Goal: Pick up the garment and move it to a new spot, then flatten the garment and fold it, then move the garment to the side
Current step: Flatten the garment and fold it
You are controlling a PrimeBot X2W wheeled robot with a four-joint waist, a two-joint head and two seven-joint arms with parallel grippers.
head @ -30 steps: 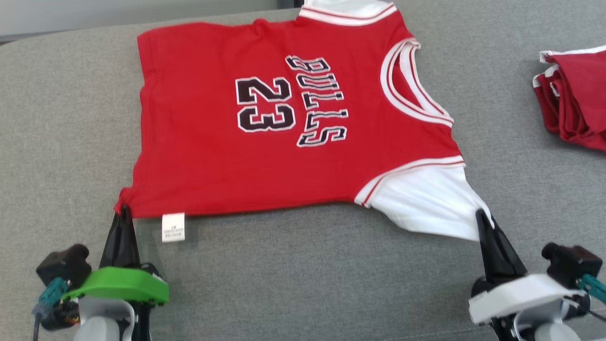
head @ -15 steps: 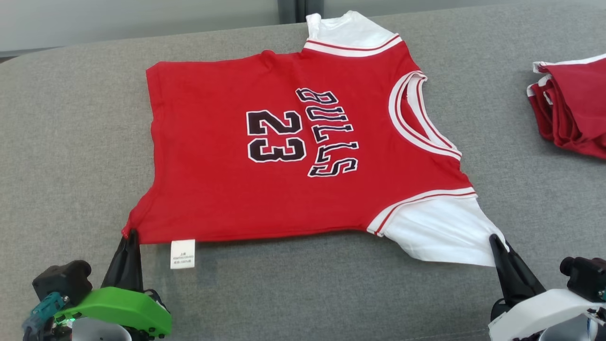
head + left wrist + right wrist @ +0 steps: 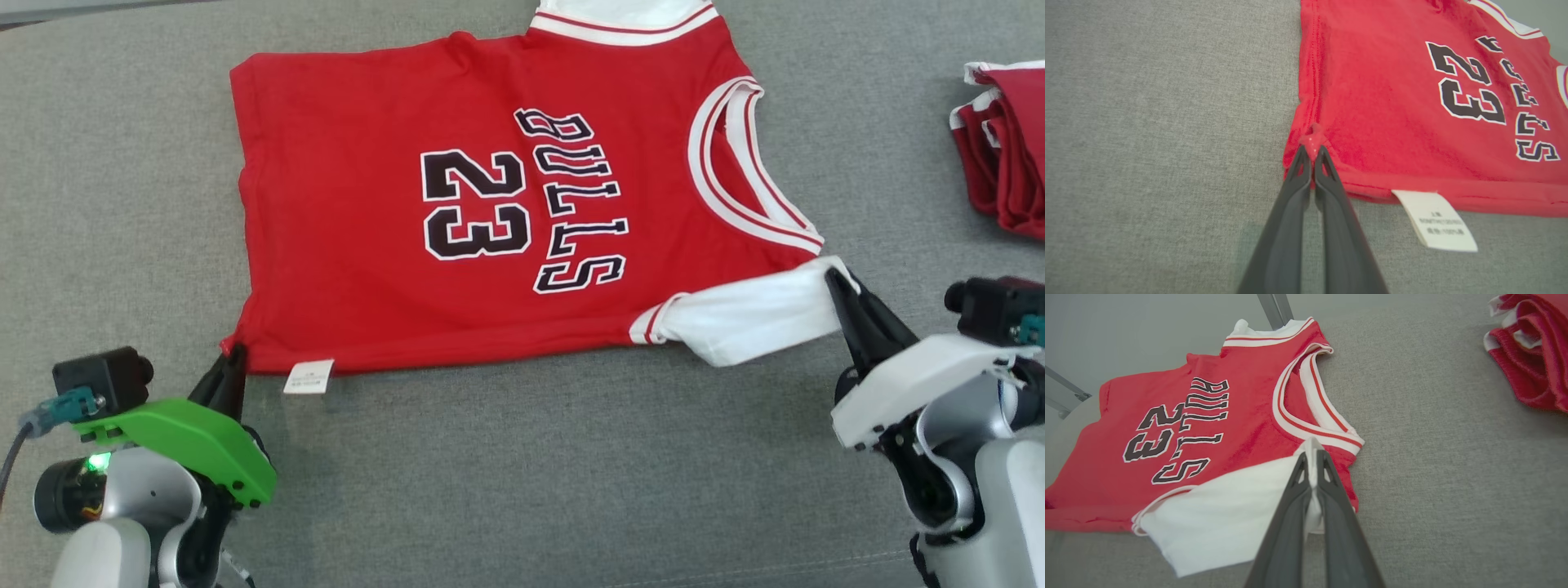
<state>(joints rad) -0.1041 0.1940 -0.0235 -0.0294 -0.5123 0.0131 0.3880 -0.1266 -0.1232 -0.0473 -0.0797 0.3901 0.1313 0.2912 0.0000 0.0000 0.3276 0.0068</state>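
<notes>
While the red garment (image 3: 351, 261) lies spread mid-frame, the left claw (image 3: 237, 353), lower left, pinches its hem corner; the right claw (image 3: 833, 275), mid-right, pinches its white sleeve.

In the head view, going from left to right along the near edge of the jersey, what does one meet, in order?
Left tool holding the jersey corner → white label → white sleeve → right tool → pile of red clothes
</notes>
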